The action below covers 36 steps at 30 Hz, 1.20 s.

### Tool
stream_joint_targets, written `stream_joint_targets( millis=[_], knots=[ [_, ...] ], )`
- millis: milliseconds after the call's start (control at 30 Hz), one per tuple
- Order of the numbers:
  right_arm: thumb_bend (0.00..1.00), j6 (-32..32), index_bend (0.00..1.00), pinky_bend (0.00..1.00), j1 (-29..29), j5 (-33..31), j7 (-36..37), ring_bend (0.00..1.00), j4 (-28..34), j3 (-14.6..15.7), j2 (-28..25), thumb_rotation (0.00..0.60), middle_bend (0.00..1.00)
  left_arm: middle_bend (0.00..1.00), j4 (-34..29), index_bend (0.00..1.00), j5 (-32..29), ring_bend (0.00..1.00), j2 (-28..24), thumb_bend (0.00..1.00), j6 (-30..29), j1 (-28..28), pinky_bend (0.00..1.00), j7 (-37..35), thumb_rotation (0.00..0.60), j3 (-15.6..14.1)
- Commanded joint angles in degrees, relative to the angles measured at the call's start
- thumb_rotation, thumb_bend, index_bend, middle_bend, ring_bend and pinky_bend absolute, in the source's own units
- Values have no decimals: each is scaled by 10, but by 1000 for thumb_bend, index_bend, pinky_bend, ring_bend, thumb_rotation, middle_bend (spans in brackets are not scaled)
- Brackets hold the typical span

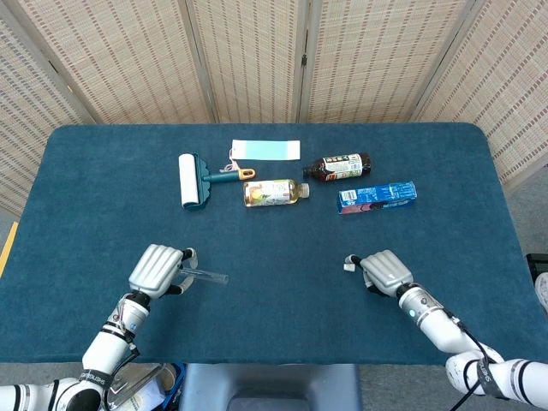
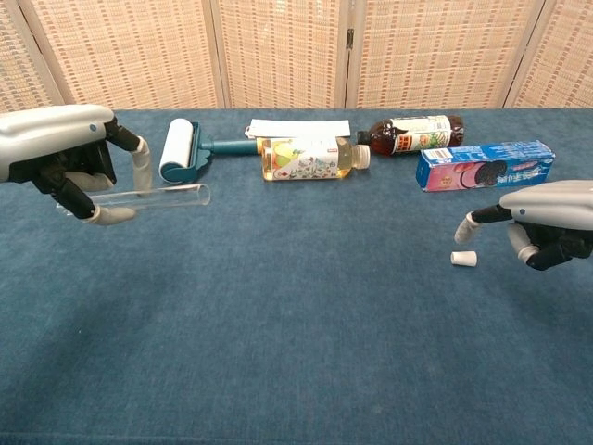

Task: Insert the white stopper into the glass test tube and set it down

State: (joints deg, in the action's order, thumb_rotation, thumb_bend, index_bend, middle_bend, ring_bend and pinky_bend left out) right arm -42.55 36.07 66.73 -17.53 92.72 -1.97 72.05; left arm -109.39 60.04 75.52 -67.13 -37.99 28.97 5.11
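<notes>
While the left hand (image 2: 65, 162) holds the tube (image 2: 153, 197) level above the worktop (image 1: 282, 248), the stopper (image 2: 463, 259) lies on its side on the cloth, just off the right hand (image 2: 542, 227). That hand holds nothing — its fingers are curled downward and one fingertip (image 2: 466, 222) reaches out directly above the stopper without clearly touching it. Seen from the head camera, the stopper (image 1: 349, 264) sits at the hand's left edge, toward the middle of the worktop, so the right hand (image 1: 383, 270) is by far the nearer of the two.

The tube's long axis runs left to right, with its open mouth pointing toward the right hand and its closed end hidden inside the left hand's grip. Tube and stopper are well apart, with bare cloth between them. The likely next move is a pinch on the stopper — awkward, since it is tipped over rather than standing.
</notes>
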Motion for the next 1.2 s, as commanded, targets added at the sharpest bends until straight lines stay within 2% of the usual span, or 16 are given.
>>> stream_joint_targets(
  millis=[33, 367, 867, 1200],
  knots=[
    [1000, -12, 190, 1000, -6, 5, 0, 1000, 12, 6, -12, 600, 1000, 1000, 0, 624, 1, 1000, 0, 349, 1, 1, 1000, 0, 600, -1],
    [1000, -17, 191, 1000, -19, -29, -14, 1000, 18, 32, -35, 600, 1000, 1000, -1, 623, 4, 1000, 2, 349, 6, 4, 1000, 2, 600, -2],
    [1000, 11, 191, 1000, 6, -31, -1, 1000, -16, 27, 4, 600, 1000, 1000, -3, 623, 3, 1000, 0, 349, 9, 8, 1000, 5, 600, 0],
    [1000, 2, 191, 1000, 18, -10, 4, 1000, -3, 19, 6, 600, 1000, 1000, -6, 623, 2, 1000, -2, 350, 11, 8, 1000, 8, 600, 1]
  ],
)
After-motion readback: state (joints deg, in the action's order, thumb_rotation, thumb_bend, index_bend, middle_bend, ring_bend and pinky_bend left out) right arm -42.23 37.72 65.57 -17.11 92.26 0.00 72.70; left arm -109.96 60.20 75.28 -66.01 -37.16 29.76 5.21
